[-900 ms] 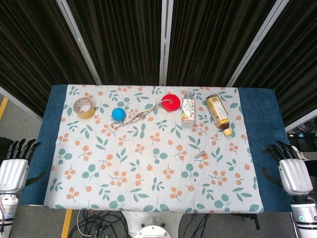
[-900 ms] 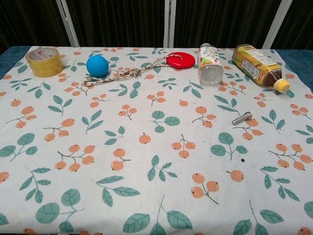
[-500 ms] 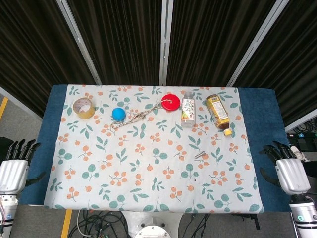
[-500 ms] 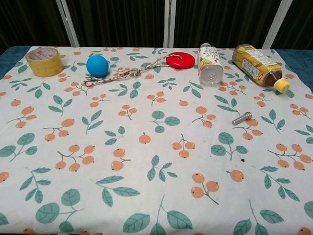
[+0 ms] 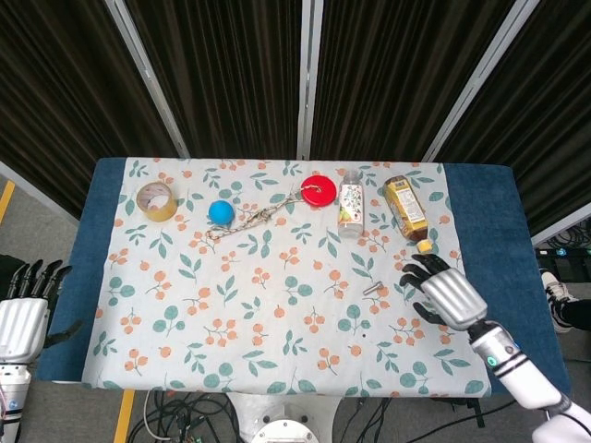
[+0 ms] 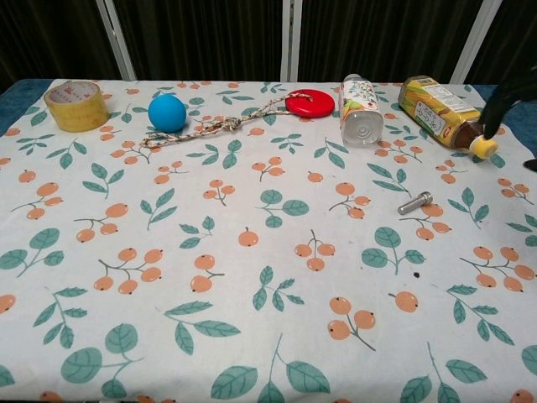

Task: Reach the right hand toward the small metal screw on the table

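1. Screw [image 5: 373, 289]: small, metal, lying flat on the leaf-and-fruit patterned cloth [image 5: 277, 323] of the counter [image 5: 503, 221], right of centre; in the chest view [image 6: 414, 202], tilted with its head toward the far right.
2. Right robot hand [image 5: 443, 293]: over the cloth just right of the screw, apart from it, dark fingers [image 5: 417, 270] spread wide and holding nothing; in the chest view only dark fingertips [image 6: 502, 101] at the right edge.
3. Left robot hand [image 5: 23, 314]: off the counter's left edge, fingers apart, holding nothing.
4. Far row, left to right: tape roll [image 5: 155, 200], blue ball [image 5: 220, 212], braided rope [image 5: 259, 218] leading to a red disc [image 5: 318, 191], clear bottle [image 5: 350, 204] on its side, yellow-capped bottle [image 5: 406, 210] on its side.
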Robot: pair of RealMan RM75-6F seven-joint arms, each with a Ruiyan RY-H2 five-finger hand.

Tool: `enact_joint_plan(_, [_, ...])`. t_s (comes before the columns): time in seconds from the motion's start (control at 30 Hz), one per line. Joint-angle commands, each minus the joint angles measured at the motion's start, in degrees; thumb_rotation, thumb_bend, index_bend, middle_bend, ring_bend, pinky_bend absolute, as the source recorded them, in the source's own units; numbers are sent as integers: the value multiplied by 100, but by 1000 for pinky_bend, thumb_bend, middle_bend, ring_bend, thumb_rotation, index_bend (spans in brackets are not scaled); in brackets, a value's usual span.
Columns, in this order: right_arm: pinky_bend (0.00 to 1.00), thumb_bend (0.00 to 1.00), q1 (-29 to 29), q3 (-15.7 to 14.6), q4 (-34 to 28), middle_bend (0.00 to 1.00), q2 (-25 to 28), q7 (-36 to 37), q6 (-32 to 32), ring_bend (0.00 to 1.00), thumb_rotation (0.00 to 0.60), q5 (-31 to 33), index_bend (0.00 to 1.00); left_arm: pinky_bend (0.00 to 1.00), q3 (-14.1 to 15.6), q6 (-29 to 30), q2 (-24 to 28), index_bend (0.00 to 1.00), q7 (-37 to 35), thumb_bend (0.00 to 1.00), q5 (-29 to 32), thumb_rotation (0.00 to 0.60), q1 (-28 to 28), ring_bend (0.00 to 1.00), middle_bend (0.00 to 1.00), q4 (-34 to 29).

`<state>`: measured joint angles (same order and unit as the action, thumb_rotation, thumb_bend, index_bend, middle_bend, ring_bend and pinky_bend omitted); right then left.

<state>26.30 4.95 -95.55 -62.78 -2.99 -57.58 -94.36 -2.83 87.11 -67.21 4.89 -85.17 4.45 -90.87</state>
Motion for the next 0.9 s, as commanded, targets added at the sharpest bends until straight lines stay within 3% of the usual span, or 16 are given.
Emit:
enact_joint_plan(0.03, [115, 293, 798, 132, 377, 230, -556, -522, 1003, 94, 600, 244, 386, 0, -1, 3, -13, 162, -50, 144, 31, 600, -22, 0, 108, 34])
enact_joint_plan(0.33, [3, 292, 1289, 74, 1172, 199, -1422, -1366, 1370, 5, 600, 388, 391, 0, -13, -19, -73, 162, -231, 144, 104, 600, -54, 0, 108, 168])
enact_joint_plan(0.9, [0, 290, 1156, -328, 2313, 151, -2312, -1568, 478, 0, 600, 114, 471, 0, -19, -63, -140, 162, -397, 145, 134, 600, -69, 0, 108, 305])
